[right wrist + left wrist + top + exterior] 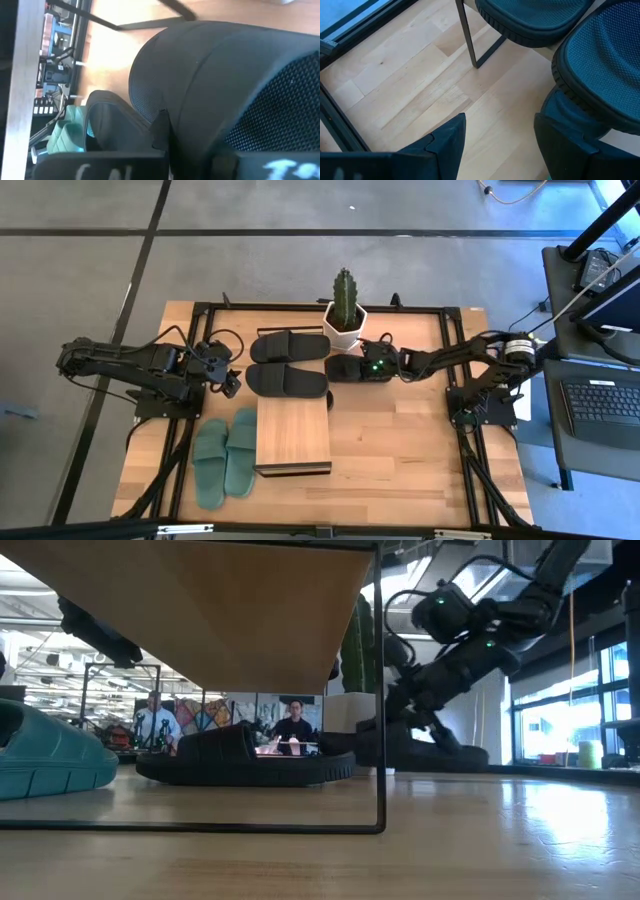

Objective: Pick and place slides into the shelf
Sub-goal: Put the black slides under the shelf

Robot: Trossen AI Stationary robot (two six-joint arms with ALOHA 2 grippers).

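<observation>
The shelf [292, 435] stands in the middle of the table, its plank top [250, 610] filling the upper low view. Two green slides [225, 455] lie side by side to its left. Two black slides [290, 345] [288, 380] lie on its far end, soles down. A third black slide [345, 368] is near the cactus pot under my right gripper [342, 368], which is shut on it. My left gripper [232, 385] hangs open over bare table beside the green slides [600, 60]. A fourth black slide lies under the shelf. My right gripper is on the third black slide's wide strap [210, 75]. One finger [161, 131] lies against the strap's side; the strap hides the other. The arm comes from the table's right, slanting down. The slide's sole [450, 755] is off the table.
A cactus in a white pot [345, 315] stands just beyond my right gripper. The shelf's thin black leg [467, 30] is close ahead of my left gripper. A black frame [200, 310] runs round the table. Bare wood [400, 450] lies right of the shelf. People sit in the room behind [295, 725].
</observation>
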